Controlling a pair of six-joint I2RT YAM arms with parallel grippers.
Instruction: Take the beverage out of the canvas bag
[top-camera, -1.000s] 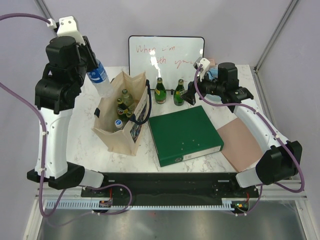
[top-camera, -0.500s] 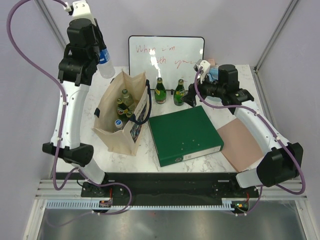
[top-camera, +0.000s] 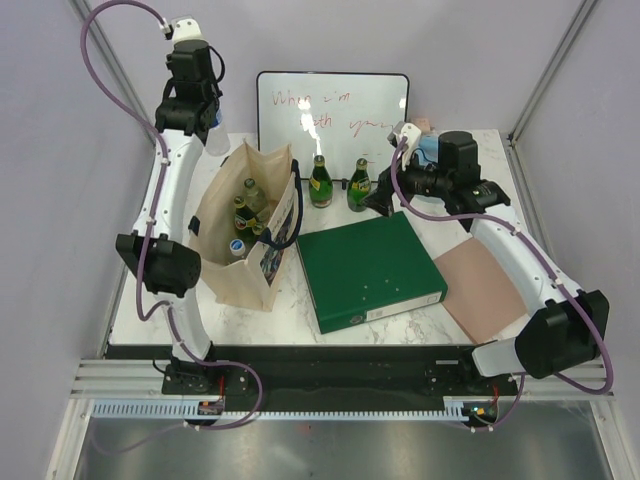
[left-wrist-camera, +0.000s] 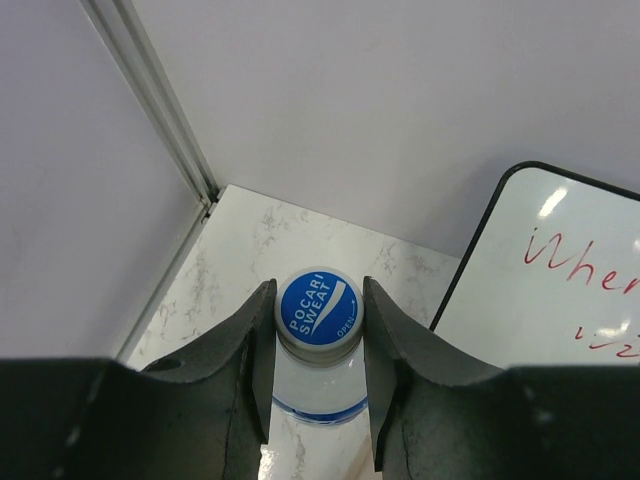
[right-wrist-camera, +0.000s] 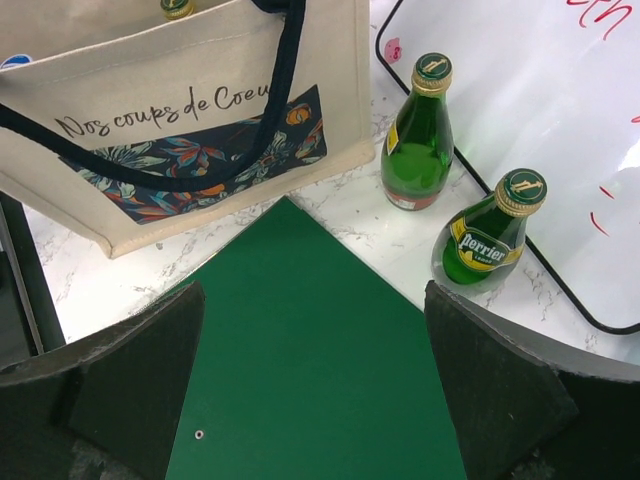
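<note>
"Table (top-camera: 400, 330) first: where does the canvas bag (top-camera: 240, 240) stand?"

"Upright on the left half, mouth open, with several bottles (top-camera: 245, 205) inside. Just right of it lies a green binder (top-camera: 370, 268). Two green bottles (top-camera: 320, 182) stand by the whiteboard (top-camera: 335, 100)."

"And the beverage?"

"The plastic bottle (left-wrist-camera: 318, 385) is out of the bag, over the table's far left corner. The left gripper (left-wrist-camera: 318, 295) is clamped on its neck at the blue cap (left-wrist-camera: 318, 312). I cannot tell whether its base touches the table."

"The right gripper (right-wrist-camera: 315, 380)?"

"Spread wide, holding nothing, above the binder."

"So which step?"

"Carrying it clear, I judge. Next it needs a bare patch of table, a straight lowering, then release."
</note>
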